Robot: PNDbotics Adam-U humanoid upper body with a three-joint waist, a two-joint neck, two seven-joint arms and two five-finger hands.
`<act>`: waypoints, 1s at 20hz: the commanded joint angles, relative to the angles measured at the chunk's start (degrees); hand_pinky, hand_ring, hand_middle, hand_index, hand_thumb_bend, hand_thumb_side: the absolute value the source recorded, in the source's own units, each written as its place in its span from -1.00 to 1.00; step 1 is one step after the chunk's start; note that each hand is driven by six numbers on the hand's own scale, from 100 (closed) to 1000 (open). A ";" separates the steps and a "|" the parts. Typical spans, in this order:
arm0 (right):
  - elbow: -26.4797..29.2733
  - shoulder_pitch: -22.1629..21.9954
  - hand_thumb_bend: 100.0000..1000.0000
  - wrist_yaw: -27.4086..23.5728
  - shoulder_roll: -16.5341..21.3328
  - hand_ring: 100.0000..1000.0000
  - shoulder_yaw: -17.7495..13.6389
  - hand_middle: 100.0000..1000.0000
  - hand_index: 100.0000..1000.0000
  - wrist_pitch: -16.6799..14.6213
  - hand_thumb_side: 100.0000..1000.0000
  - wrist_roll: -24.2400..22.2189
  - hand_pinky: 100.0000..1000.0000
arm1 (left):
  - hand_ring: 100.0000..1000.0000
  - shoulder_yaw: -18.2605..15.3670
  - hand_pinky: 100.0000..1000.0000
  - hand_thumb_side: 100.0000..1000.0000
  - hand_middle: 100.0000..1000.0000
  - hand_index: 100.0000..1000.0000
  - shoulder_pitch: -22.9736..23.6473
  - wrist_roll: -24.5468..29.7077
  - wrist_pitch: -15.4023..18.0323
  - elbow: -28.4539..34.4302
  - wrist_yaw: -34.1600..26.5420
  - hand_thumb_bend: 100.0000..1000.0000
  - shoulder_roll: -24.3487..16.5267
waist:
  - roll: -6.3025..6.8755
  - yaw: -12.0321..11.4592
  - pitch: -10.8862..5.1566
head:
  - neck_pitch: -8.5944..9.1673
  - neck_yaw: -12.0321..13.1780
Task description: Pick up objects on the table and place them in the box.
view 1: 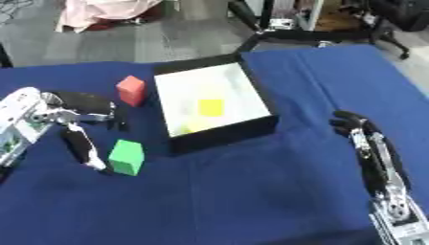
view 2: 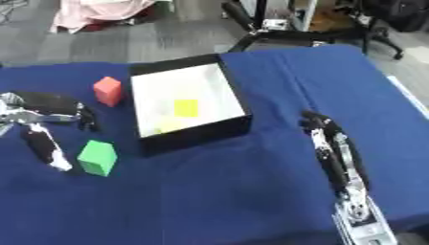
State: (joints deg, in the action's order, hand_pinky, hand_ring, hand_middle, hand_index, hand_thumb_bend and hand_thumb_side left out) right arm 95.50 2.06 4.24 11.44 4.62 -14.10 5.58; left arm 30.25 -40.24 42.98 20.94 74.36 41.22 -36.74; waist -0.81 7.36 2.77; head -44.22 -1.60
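Observation:
A green cube (view 1: 127,157) sits on the blue table left of the box. Farther back, a red block (view 1: 130,90) stands near the box's left wall. The black box (view 1: 265,125) has a white floor with a yellow piece (view 1: 211,107) lying inside. My left hand (view 1: 80,117) hovers open at the left, thumb reaching down beside the green cube's left face, fingers stretched toward the red block, holding nothing. My right hand (view 1: 373,148) hovers open at the lower right, fingers pointing up.
The blue cloth (view 1: 251,191) covers the whole table, with bare room in front of the box and to its right. Beyond the far edge are a grey floor, a pink cloth heap (view 1: 105,12) and black chair legs (view 1: 285,33).

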 commanded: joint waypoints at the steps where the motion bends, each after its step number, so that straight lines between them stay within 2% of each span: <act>1: 0.64 0.74 -1.00 -0.01 0.98 0.55 -0.16 0.51 0.54 -0.03 0.68 0.02 0.61 | 0.19 -0.25 0.53 -0.20 0.24 0.58 -0.56 -0.57 1.65 -1.35 1.39 0.13 0.13 | 0.46 0.06 -1.52 | 0.10 -0.01; 6: 0.65 0.80 -1.00 -0.03 0.88 0.55 -0.13 0.51 0.54 -0.02 0.68 -0.03 0.61 | 0.07 -0.83 0.46 -0.33 0.10 0.47 -0.35 -5.72 1.73 -3.99 3.33 0.02 1.84 | 0.39 0.13 -1.51 | 0.10 -0.05; 9: 0.65 0.76 -1.00 -0.02 0.88 0.55 -0.18 0.51 0.54 -0.01 0.68 0.01 0.61 | -0.16 -1.76 0.29 -0.45 -0.17 0.21 -0.53 -10.66 1.35 -4.38 3.60 -0.15 2.30 | 0.33 0.14 -1.50 | 0.10 -0.13; 12: 0.64 0.72 -1.00 -0.01 0.88 0.55 -0.23 0.51 0.54 0.02 0.68 0.09 0.61 | -0.22 -3.09 0.24 -0.46 -0.26 0.12 -1.47 -14.43 0.21 -2.73 1.69 -0.23 1.97 | 0.34 0.08 -1.53 | 0.10 -0.24; 17: 0.57 0.47 -1.00 0.00 0.94 0.55 -0.22 0.51 0.54 0.04 0.68 0.11 0.61 | -0.18 -5.30 0.30 -0.51 -0.22 0.14 -7.26 -15.31 -3.74 1.60 -3.71 -0.23 1.65 | 0.33 -0.10 -1.80 | 0.10 -0.46; 20: 0.51 0.34 -1.00 -0.10 0.90 0.55 -0.07 0.51 0.54 0.04 0.68 0.00 0.61 | -0.17 -6.16 0.32 -0.52 -0.21 0.16 -12.42 -15.49 -5.43 1.10 -2.30 -0.20 4.85 | 0.25 -0.14 -2.02 | 0.10 -0.46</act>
State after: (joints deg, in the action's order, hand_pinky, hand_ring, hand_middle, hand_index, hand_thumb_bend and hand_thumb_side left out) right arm 95.49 1.97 4.24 11.43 4.63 -14.08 5.56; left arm 25.26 -51.08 27.68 16.33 74.62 38.79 -32.15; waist -0.81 7.25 2.18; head -44.22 -1.92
